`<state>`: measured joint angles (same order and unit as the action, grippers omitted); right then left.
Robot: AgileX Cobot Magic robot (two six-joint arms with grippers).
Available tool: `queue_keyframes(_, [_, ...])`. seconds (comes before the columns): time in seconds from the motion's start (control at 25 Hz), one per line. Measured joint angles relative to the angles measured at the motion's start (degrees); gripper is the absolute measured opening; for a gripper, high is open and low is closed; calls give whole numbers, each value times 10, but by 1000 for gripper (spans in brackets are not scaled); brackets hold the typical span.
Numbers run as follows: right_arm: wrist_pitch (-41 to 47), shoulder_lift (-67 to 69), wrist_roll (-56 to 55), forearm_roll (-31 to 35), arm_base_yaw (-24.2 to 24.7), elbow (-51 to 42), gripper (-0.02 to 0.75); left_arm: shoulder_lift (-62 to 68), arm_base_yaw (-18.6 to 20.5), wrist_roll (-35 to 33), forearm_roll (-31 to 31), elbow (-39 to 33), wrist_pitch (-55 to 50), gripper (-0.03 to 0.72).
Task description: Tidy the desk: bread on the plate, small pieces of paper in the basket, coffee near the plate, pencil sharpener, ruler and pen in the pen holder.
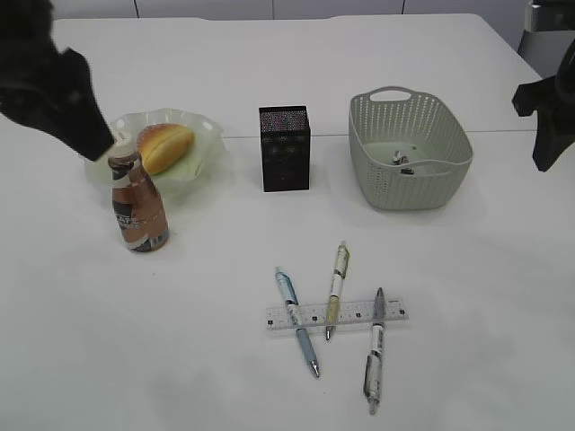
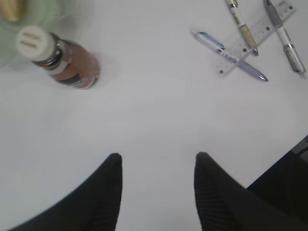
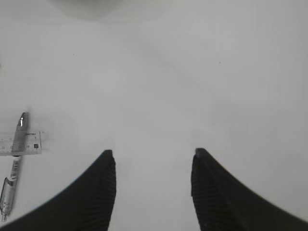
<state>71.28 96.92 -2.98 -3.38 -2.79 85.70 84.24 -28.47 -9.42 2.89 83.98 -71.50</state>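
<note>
Hovering released and empty: left gripper (image 2: 156, 166) over bare tabletop (image 2: 159, 110), coffee (image 2: 65, 62) ahead-left; right gripper (image 3: 151, 163), ruler (image 3: 19, 143) lying off left

Both arms are matte black with angular, faceted housings. The left gripper (image 2: 158, 163) has two black fingers (image 2: 108, 192) that broaden from blunt rounded tips toward the wrist, their inner faces finely ribbed. The right gripper (image 3: 153, 161) matches it: black tapering fingers (image 3: 207, 192) with ribbed inner pads.
</note>
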Motion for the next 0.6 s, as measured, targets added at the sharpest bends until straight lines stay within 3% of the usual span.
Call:
queue_keyframes(0.2, [-1, 25, -1, 8, 22, 0, 402, 93, -63, -36, -9, 31, 2, 394])
queue_keyframes(0.36, [-5, 47, -1, 9, 34, 0, 402, 155, -117, -105, -29, 43, 4, 435])
queue_keyframes(0.6, [-7, 57, -3, 13, 38, 0, 402, 225, -158, -156, -48, 45, 51, 445])
